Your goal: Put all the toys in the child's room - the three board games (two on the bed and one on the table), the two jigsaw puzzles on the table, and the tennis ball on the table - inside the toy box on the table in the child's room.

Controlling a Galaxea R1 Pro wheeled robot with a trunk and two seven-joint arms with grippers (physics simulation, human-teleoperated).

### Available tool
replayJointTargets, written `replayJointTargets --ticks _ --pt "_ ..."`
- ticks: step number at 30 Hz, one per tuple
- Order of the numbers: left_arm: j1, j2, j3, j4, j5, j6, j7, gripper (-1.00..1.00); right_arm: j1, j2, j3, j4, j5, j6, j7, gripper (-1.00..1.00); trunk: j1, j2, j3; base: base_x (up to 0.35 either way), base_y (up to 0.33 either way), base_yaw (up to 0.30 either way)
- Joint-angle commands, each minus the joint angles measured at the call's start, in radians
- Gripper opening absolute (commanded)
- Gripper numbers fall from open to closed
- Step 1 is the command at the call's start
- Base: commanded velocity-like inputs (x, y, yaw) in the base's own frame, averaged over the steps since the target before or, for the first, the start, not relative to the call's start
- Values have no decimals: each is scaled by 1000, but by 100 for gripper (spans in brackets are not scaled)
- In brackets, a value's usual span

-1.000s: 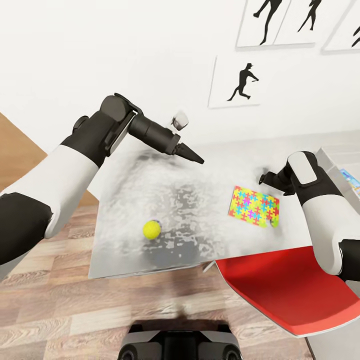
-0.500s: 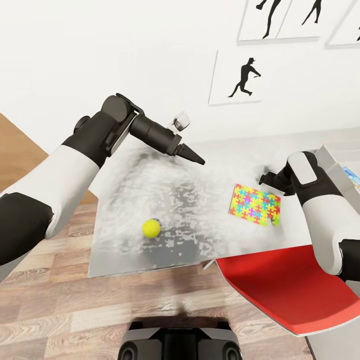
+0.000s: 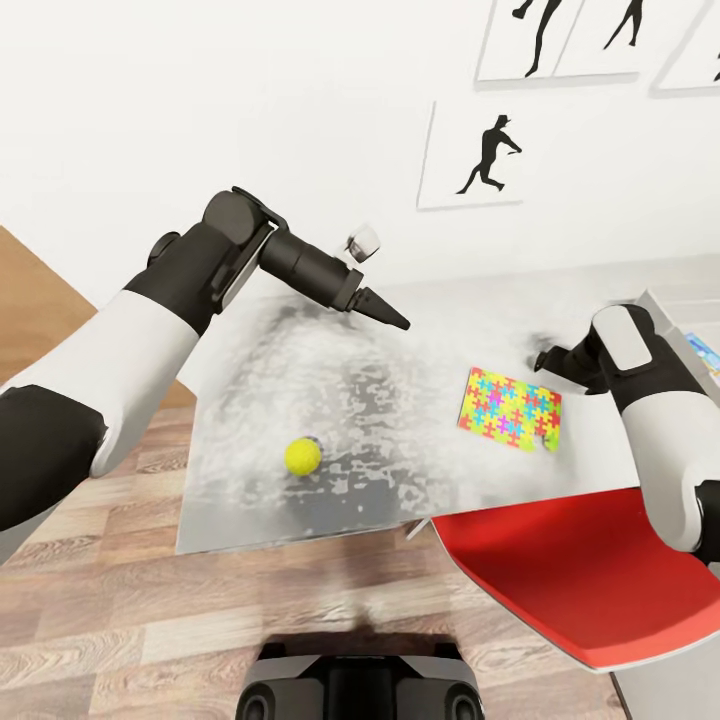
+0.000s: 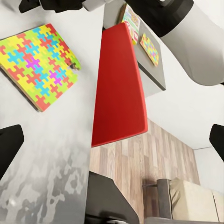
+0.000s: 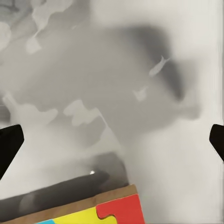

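Inspector: Yellow-green tennis ball on the pale table, near its front edge; puzzle flat to its right. Head view, left claw?
Clerk: Above the table, well apart from the ball; fingers read as one point.
Inspector: Left wrist view?
Clerk: Dark tips at both edges, spread wide, nothing held; puzzle, red chair.
Inspector: Right wrist view?
Clerk: Tips far apart, empty, over the puzzle's corner
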Motion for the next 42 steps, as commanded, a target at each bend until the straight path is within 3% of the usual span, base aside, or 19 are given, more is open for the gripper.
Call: replayJointTargets --ticks 1,24,42 --pt "-1 0 -3 1 2 11 -3 100 -1 -1 0 -1 -10 2 -9 100 0 -2 -1 -40 0 0" --pt "-1 5 -6 3 -2 11 -3 100 -1 -3 -1 14 -11 0 -9 100 0 -2 -1 -39 12 0" --pt "-1 4 -2 3 -29 11 -3 100 -1 -1 -1 21 -11 -1 -9 100 0 -2 -1 -101 60 0"
